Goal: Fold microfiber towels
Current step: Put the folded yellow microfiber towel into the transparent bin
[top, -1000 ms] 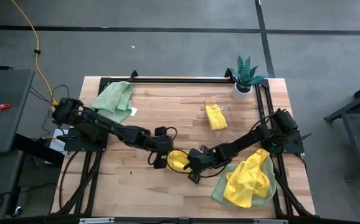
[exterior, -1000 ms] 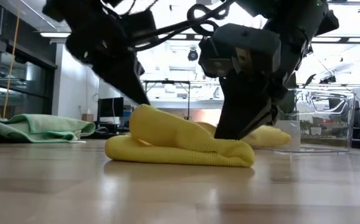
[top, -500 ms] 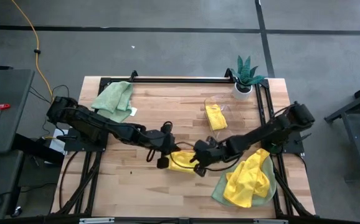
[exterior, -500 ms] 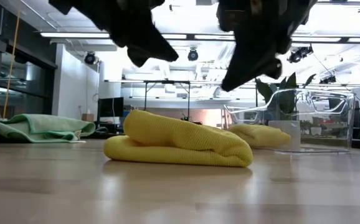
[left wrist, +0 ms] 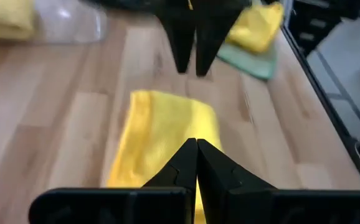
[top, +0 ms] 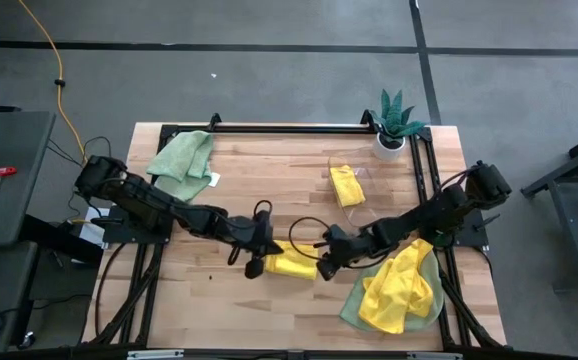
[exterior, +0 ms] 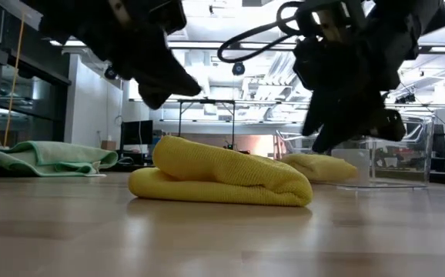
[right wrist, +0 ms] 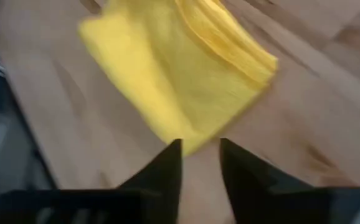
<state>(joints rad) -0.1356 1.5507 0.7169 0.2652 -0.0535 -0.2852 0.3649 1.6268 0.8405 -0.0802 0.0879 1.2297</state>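
Note:
A yellow microfiber towel [top: 291, 264] lies folded into a thick pad on the wooden table [top: 219, 310], near the middle; it also shows in the low view [exterior: 222, 181]. My left gripper [top: 253, 266] hovers shut just off the pad's left end and above it [left wrist: 197, 148]. My right gripper [top: 326, 267] hovers off its right end, also raised, its fingers a little apart with nothing between them [right wrist: 200, 155]. Neither gripper touches the pad.
A clear box [top: 347, 172] holding a folded yellow towel [top: 346, 188] stands at the far right. A green towel [top: 184, 155] lies bunched at the far left. A yellow towel on a green one [top: 399, 290] is heaped at the near right. A potted plant [top: 396, 120] stands in the far right corner.
Both grippers have risen off the folded yellow towel, where their tips stood a second ago. My right gripper has drawn back toward the table's right edge and rolled. My left gripper has tipped. The towel stays folded on the table.

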